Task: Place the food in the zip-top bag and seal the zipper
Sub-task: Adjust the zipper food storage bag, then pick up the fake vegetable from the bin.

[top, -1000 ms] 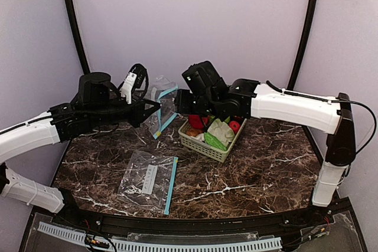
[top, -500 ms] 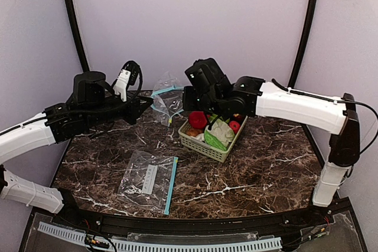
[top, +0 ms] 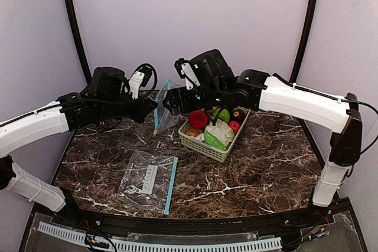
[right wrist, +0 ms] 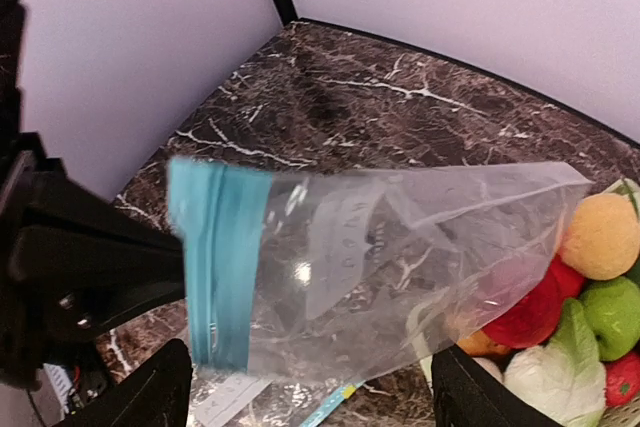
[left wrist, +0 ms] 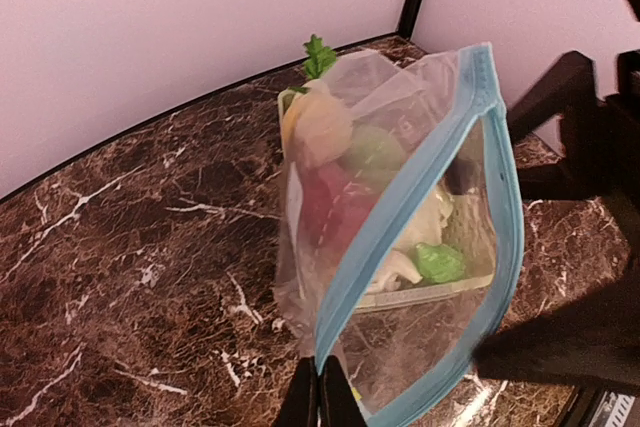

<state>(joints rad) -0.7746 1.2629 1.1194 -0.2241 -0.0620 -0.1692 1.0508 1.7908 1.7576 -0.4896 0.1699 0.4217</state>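
Two zip-top bags show. One zip-top bag hangs in the air over the far part of the worktop, just left of the basket, and a second zip-top bag lies flat near the worktop's near edge, left of centre. Both have a blue zipper strip.

One pale green lattice basket stands toward the far edge, right of centre. It holds the food, of which six pieces can be counted from above:
- a large red one
- a green one
- a dark red one
- a small bright red one
- an orange one
- one white cauliflower with a green leaf

In the left wrist view the food is seen through the clear film of the raised bag.

The left fingers are pressed together, clamped on the raised bag's zipper edge at one end, and its mouth gapes a little above them. The right fingers are spread wide apart, one on each side of the bag in their own view. They grip nothing, and the bag's blue strip sits near the left one.
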